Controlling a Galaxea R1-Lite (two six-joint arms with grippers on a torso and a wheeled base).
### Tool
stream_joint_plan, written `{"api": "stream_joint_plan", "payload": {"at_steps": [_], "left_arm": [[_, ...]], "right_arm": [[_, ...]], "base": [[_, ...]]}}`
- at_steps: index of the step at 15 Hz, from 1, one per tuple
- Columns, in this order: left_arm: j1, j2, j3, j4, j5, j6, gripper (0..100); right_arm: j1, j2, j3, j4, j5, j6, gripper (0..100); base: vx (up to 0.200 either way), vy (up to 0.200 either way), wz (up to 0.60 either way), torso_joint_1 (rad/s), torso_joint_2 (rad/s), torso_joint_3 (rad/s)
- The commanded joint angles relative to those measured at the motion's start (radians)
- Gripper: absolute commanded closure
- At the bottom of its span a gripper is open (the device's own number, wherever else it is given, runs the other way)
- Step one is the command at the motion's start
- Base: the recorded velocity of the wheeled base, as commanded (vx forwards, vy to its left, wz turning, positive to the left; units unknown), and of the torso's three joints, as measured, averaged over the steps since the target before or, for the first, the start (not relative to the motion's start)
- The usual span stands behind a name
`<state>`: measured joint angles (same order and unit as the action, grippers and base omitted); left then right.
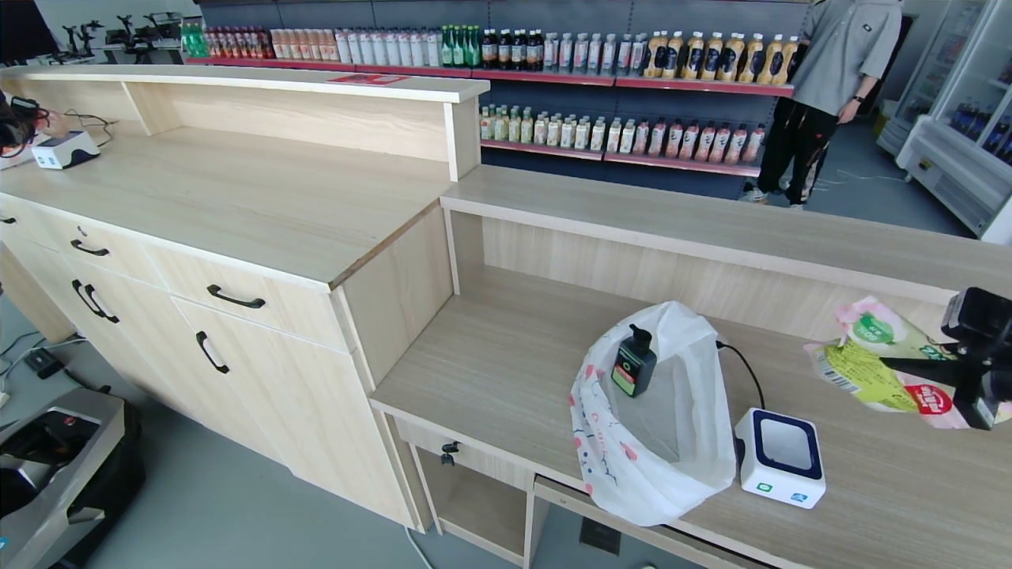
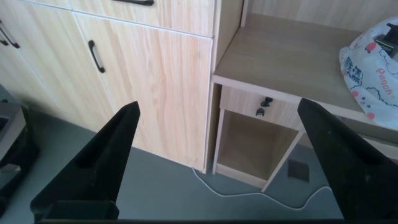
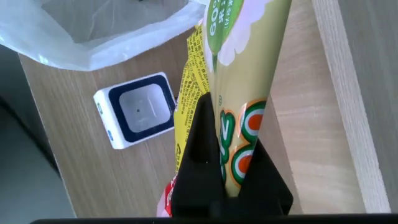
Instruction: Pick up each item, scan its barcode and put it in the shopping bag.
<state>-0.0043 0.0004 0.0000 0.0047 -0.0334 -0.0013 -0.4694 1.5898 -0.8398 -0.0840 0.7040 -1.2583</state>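
Jaws, head view: the right gripper's (image 1: 909, 365) pair is closed on a pouch (image 1: 858, 365), held over the counter (image 1: 506, 340) right of the scanner (image 1: 781, 457). The bag (image 1: 656, 442) lies open on the counter with a bottle (image 1: 634, 365) inside, scanner just beside it.

Left wrist view: the left gripper's (image 2: 219, 112) jaws are spread wide, empty, above the floor (image 2: 168, 193) by the cabinet (image 2: 161, 81).

Right wrist view: jaws pinch the pouch (image 3: 249, 56) above scanner (image 3: 140, 111) and bag (image 3: 93, 31).
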Motion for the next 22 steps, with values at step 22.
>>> {"api": "stream_joint_plan", "payload": {"at_steps": [22], "left_arm": [[0.001,0.001,0.000,0.000,0.000,0.000,0]], "right_arm": [[0.296,-0.027,0.235,-0.177,-0.305,0.797,100]], "base": [[0.000,0.000,0.14,0.000,0.00,0.001]]}}
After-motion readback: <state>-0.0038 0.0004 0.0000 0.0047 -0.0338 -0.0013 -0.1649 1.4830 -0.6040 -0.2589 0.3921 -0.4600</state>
